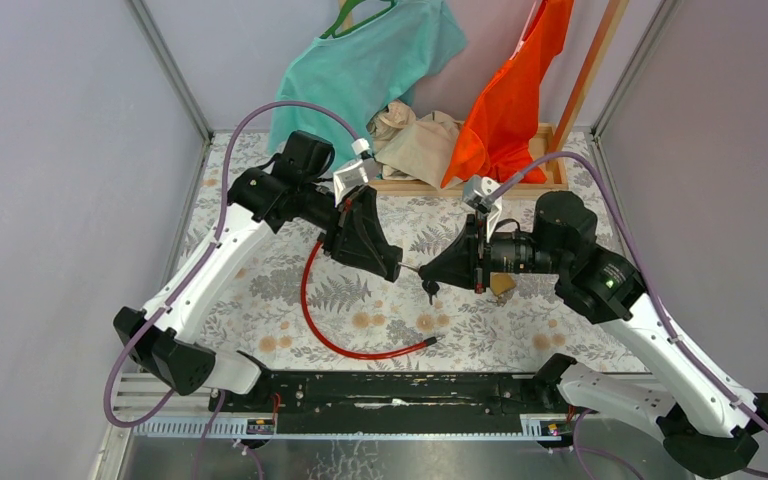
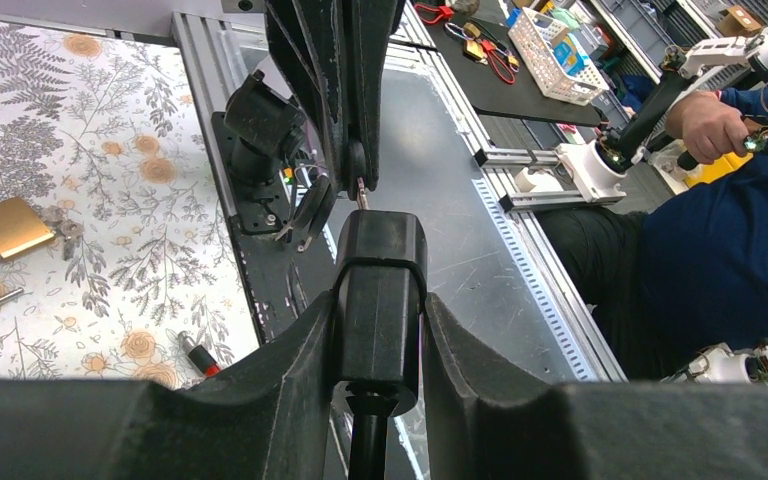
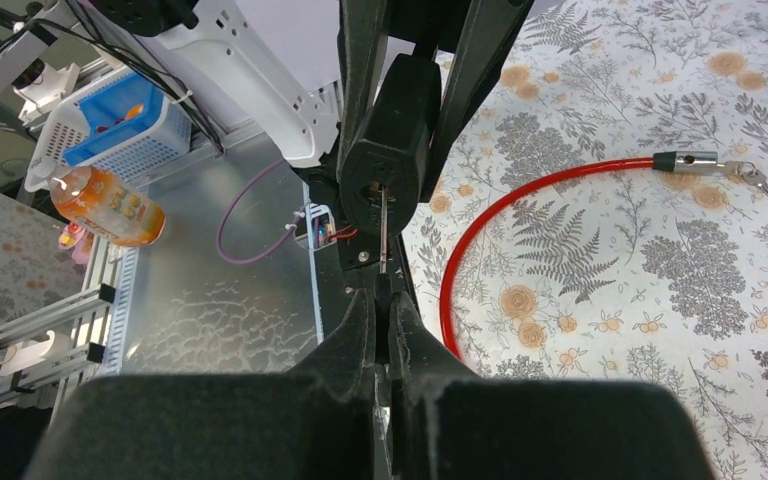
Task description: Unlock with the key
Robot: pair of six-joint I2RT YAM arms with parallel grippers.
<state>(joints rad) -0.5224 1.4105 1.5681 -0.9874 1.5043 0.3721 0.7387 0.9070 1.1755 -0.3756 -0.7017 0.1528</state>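
The left gripper (image 1: pixel 392 262) is clamped on the black lock (image 2: pixel 380 290), holding it above the surface (image 1: pixel 260 300) near the middle. From above, the lock is nearly hidden inside the fingers. The left wrist view shows it plainly, a squared black body pinched on both sides.

The red cable curves along the surface from beneath that gripper toward the near edge. Only the right wrist view shows its far end (image 3: pixel 682 160) clearly: a black collar with a metal lock barrel, lying on the surface with small keys (image 3: pixel 750 178) just beside it.

The key (image 3: pixel 384 225) bridges the two grippers. From above it is a thin sliver. The right wrist view shows its shaft running straight to the keyhole in the lock's face, though how deep it sits cannot be told.

The right gripper (image 1: pixel 432 275) faces the left one, its fingers pressed together on the key's head.

A brass padlock (image 1: pixel 503 285) lies on the surface, half hidden under the right arm from above. Its body is in full sight in the left wrist view.
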